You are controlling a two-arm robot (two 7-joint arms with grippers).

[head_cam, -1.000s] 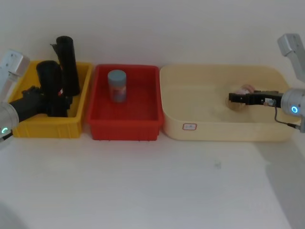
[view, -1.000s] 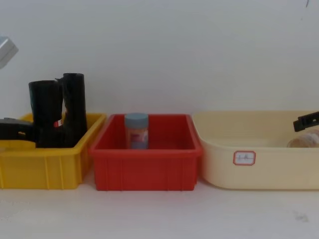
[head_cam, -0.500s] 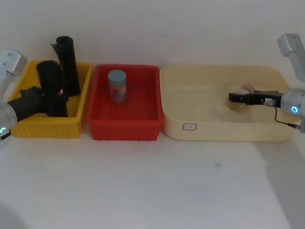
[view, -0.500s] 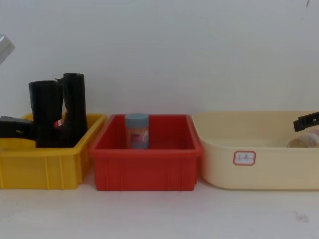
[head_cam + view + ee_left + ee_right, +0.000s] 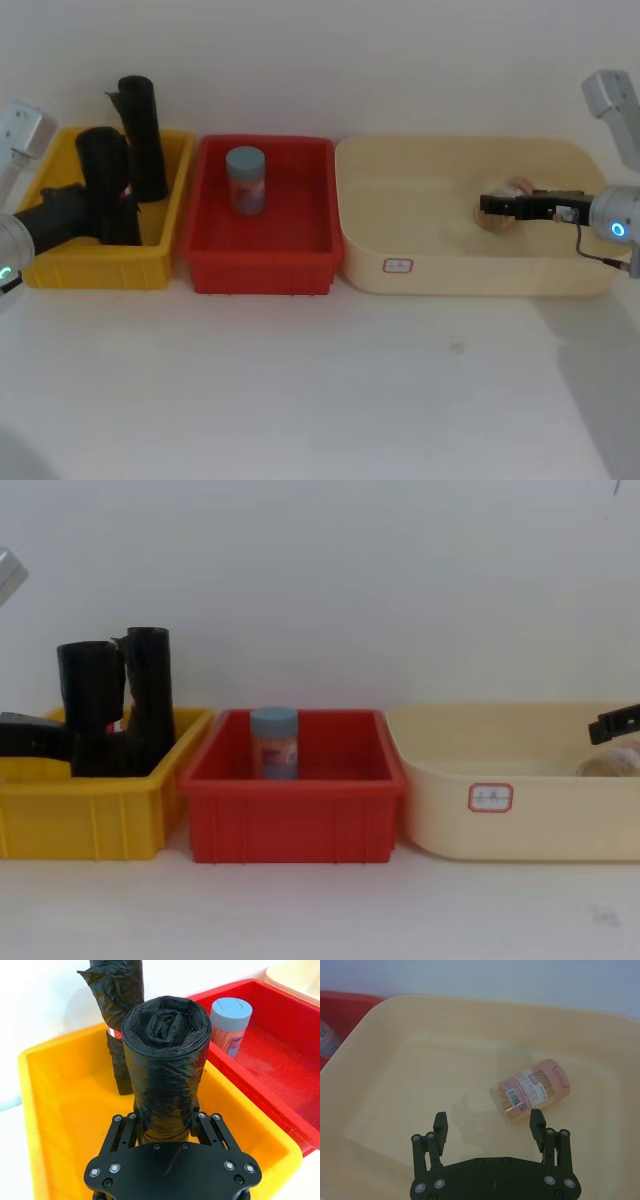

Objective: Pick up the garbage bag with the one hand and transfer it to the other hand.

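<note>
Bag: we saw the garbage bag (image 5: pixel 165 1060) upright in the yellow bin (image 5: pixel 50 1110), far left of the head view, just beside a slimmer roll (image 5: pixel 117 990).
Left tool: the left tool (image 5: pixel 165 1127) was clamped low on the bag.
Right tool: the right tool (image 5: pixel 490 1120) was apart over the cream tub (image 5: pixel 395 1060), at right.
Handling: we judged the bag light, glossy, slippery and slightly yielding; the low hold left its top free for the handover.

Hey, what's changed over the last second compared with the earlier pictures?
The left end effector has closed in on the garbage bag, gripping its lower part. The bag is not lifted and stands in the yellow bin as before. The right end effector stays open above the pink jar. The slim roll is unchanged.
</note>
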